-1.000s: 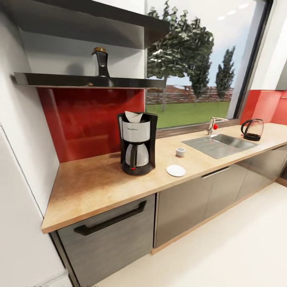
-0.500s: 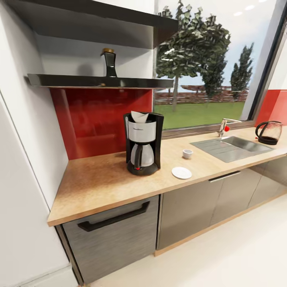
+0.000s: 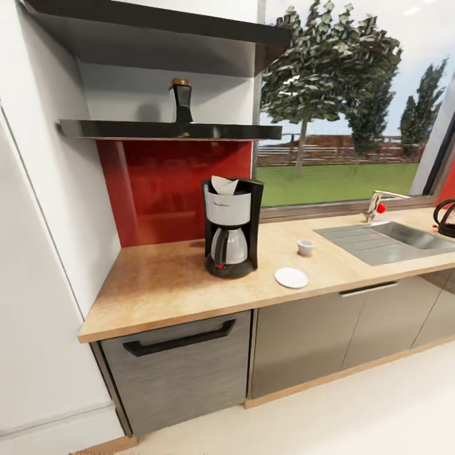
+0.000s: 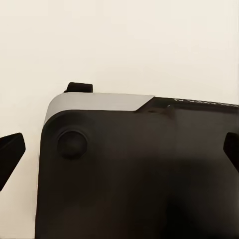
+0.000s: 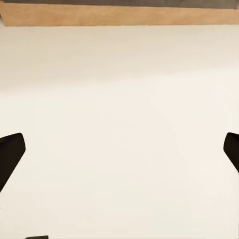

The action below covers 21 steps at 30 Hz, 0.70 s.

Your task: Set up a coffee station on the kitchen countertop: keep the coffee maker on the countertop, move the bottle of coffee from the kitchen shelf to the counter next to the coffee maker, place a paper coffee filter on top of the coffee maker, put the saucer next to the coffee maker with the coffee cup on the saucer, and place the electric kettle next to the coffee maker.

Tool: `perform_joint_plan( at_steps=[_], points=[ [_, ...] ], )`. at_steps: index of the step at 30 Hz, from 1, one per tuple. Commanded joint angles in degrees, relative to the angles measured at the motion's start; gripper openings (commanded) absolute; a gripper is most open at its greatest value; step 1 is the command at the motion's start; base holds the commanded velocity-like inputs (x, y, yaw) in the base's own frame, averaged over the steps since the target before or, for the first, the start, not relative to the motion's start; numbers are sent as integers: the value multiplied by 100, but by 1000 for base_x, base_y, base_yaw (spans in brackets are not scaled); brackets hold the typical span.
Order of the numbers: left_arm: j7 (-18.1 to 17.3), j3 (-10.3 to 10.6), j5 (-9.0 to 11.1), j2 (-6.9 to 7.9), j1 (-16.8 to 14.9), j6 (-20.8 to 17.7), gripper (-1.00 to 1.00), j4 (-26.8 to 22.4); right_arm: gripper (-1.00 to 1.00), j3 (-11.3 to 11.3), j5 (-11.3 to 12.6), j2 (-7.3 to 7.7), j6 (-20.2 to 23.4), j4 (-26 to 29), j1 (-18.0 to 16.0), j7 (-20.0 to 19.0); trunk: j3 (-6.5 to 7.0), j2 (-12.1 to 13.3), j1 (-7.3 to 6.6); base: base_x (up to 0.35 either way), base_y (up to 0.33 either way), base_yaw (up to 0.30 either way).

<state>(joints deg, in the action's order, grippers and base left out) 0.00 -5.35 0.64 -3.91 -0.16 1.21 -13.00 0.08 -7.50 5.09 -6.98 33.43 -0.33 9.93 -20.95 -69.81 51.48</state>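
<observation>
Coffee maker (image 3: pixel 230 227) stands on countertop (image 3: pixel 158 284), paper filter (image 3: pixel 224 184) on top; saucer (image 3: pixel 291 277) beside it, cup (image 3: pixel 306 247) apart. Left gripper (image 4: pixel 119 152) and right gripper (image 5: pixel 119 152) both spread wide, empty.

On the countertop (image 3: pixel 158 284), the filter (image 3: pixel 224 184) tops the coffee maker (image 3: pixel 230 227); saucer (image 3: pixel 291 277) and cup (image 3: pixel 306 246) lie right of it, bottle (image 3: pixel 182 101) on the shelf (image 3: pixel 170 130) above.

Red backsplash (image 3: pixel 164 183) behind counter; window (image 3: pixel 354 126), trees outside; faucet (image 3: pixel 379 203); cream floor (image 3: pixel 379 417).
</observation>
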Motion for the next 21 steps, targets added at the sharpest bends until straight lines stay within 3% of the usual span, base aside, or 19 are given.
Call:
perform_joint_plan(
  at_steps=[1, 9, 15, 21],
  points=[
    [0, -36, 7, -4, -2, 12, 100, -1, 100, 1, -58, 0, -5, -3, -2, 27, -6, -3, 0, 0, -43, 272],
    [0, -36, 7, -4, -2, 11, 100, -4, 100, 1, -65, 4, -5, -3, -2, 27, -6, -3, 0, 0, -68, 203],
    [0, -36, 7, -4, -2, 11, 100, -5, 100, 1, -67, 8, -5, -3, -2, 27, -6, -3, 0, 0, -275, 62],
    [0, -36, 7, -4, -2, 11, 100, -3, 100, 1, -78, 3, -5, -3, -2, 27, -6, -3, 0, 0, -318, 218]
  ],
)
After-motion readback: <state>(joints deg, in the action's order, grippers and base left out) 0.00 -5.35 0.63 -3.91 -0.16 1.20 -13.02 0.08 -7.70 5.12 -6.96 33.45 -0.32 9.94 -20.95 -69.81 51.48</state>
